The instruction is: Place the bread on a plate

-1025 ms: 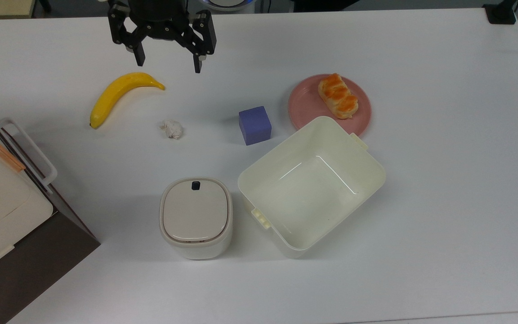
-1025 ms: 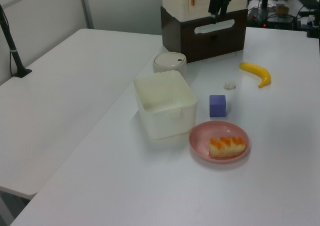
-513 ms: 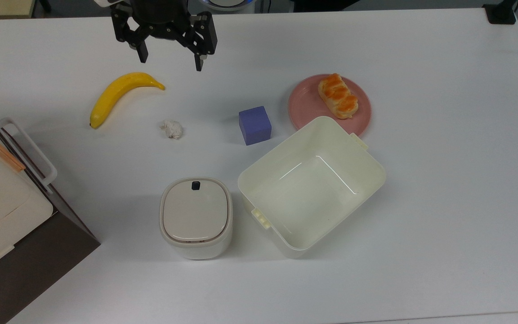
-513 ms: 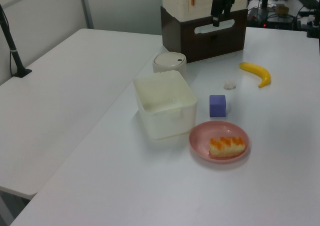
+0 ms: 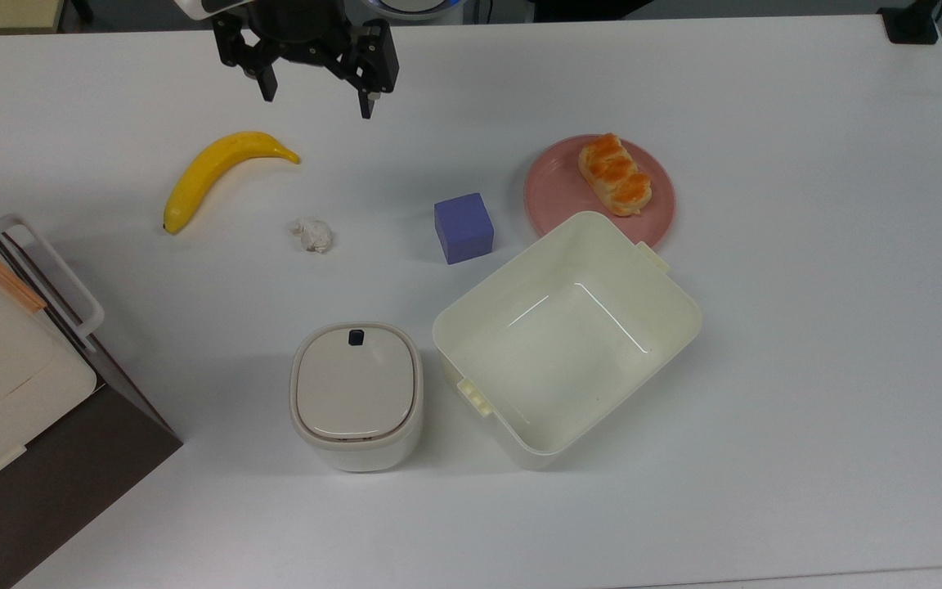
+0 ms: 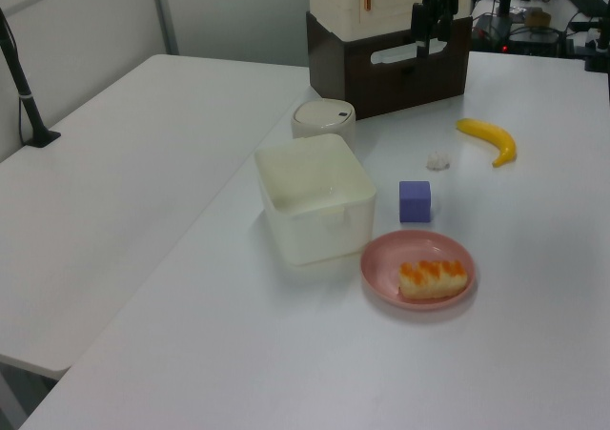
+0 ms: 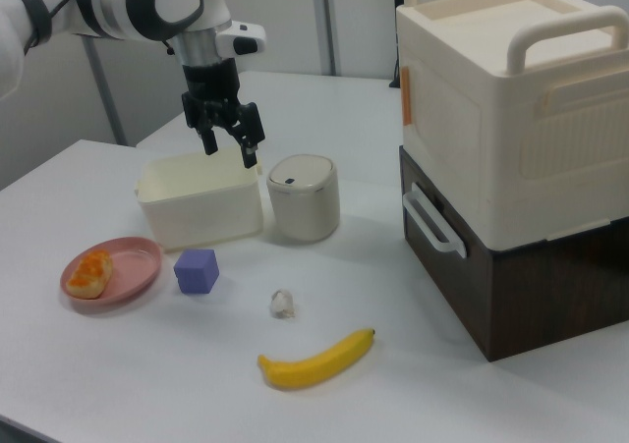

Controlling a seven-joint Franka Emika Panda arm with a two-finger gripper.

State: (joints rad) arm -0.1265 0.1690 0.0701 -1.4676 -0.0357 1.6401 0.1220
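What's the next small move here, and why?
Probably none beyond lifting clear: the bread already lies on the plate, and the tool hangs open and empty high near the table's far edge, above the banana in the top view. I'd park the arm and call it done.

white table (image 5: 806, 343) | second white table (image 6: 114, 220) alongside | pale partition wall (image 6: 229, 15) behind | even light

Overhead top view, opposing oblique side views, shared table (image 5: 806, 327)
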